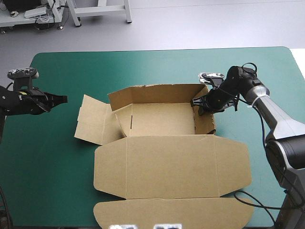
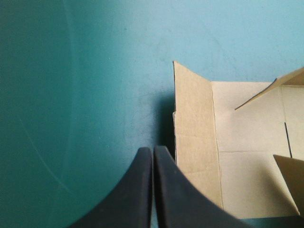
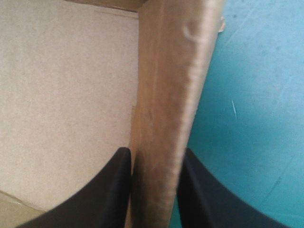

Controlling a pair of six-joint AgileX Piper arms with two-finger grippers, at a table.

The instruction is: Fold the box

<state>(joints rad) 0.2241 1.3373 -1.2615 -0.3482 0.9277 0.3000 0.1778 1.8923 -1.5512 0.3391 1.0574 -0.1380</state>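
the brown box (image 1: 162, 143) is seen at the middle of the tabletop (image 1: 57, 191), on the teal-green cover (image 1: 157, 64), as an open tray only partly formed. its back wall (image 1: 157, 93) is raised along the far side, and its right wall (image 1: 204, 119) is raised as well. the left flap (image 1: 93, 124) is spread outward on the cover, with a smaller tab standing at the tray's left side. the lid (image 1: 171, 167) is laid flat toward the near edge of the tabletop, its tuck flap reaching almost to that edge. the right gripper (image 1: 196, 102) is placed at the far end of the right wall and is closing on it. in the right wrist view the wall (image 3: 166, 85) is seen standing between the two black fingers (image 3: 114, 190) of the right gripper (image 3: 154, 154), one finger inside the tray over its floor (image 3: 61, 95), the other outside over the cover (image 3: 256, 95). the left gripper (image 1: 64, 99) is held well to the left of the box, pointed toward it and apart from the left flap. in the left wrist view the fingers of the left gripper (image 2: 153, 149) are pressed together with nothing between them, and the left flap (image 2: 194, 142) is seen just ahead and to one side, not touched. whether the left gripper rests on the cover (image 2: 95, 71) cannot be told.
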